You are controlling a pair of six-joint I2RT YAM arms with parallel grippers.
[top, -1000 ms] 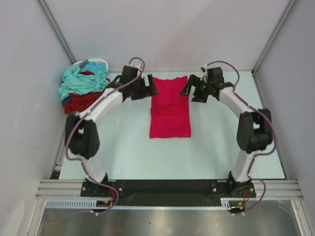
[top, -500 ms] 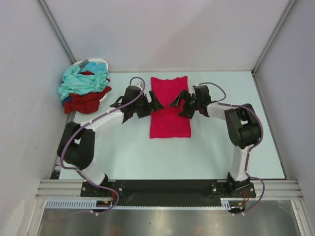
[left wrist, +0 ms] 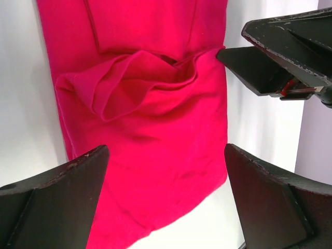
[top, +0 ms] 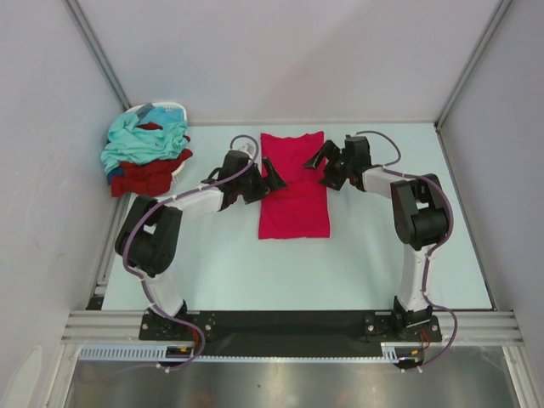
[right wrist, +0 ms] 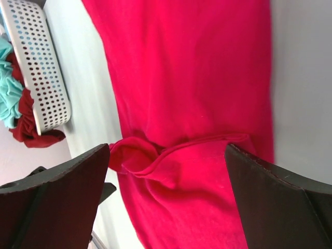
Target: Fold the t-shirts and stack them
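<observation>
Gaping left pincer (top: 273, 177) and right pincer (top: 318, 168) flank crimson-pink t-shirt (top: 294, 208).

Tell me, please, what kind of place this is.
Probably a robot test cell, not a home: plain panel walls enclose the table; the left arm and right arm stand on a metal rail.

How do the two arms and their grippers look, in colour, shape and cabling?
The left arm and right arm have white tube-like links joined by bulky black joint housings. A thin purplish-grey cable runs along each arm to the wrist. The left gripper and right gripper are black; their fingers are broad matte wedges with lightly scuffed edges. No markings are visible.
</observation>
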